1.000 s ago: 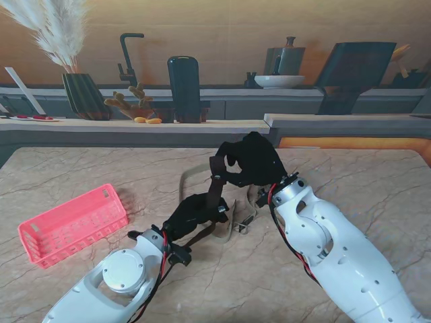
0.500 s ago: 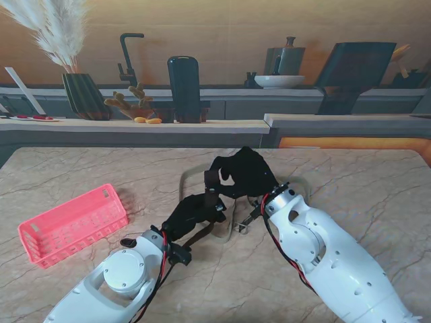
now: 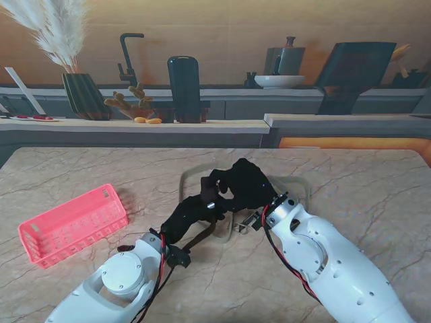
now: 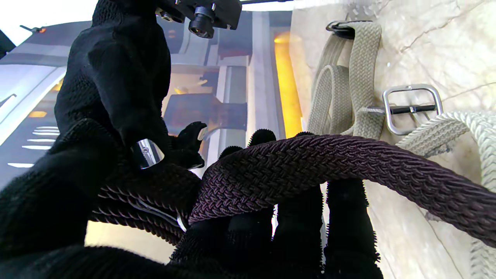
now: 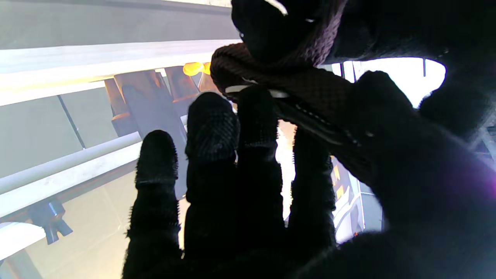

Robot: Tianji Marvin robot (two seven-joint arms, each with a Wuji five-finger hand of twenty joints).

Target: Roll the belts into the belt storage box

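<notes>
At bench (image 3: 377, 182) centre, both hands, left (image 3: 192, 214) and right (image 3: 246, 183), fingers (image 4: 294, 228) clenched on dark belt (image 4: 310, 162), mid-roll above beige belt (image 4: 360, 69); pink box (image 3: 71, 225) well left; advice: wind tight, keep tension, coil edges aligned.

— What's different from a second ago?

— The right hand (image 3: 244, 183) has come down and in toward me. It was held high over the tabletop (image 3: 363, 182) with the dark belt (image 3: 202, 237) hanging from it as a long strap; now it sits lower, right against the left hand (image 3: 190, 214).

— And the strap?

— That hanging length looks shorter. The belt is bunched between the two hands, and the left wrist view shows it looped over the left fingers (image 4: 294, 232).

— Did the left hand shift?

— A little, upward, so the two gloves now touch.

— The right forearm?

— Lower and more to the left.
</notes>
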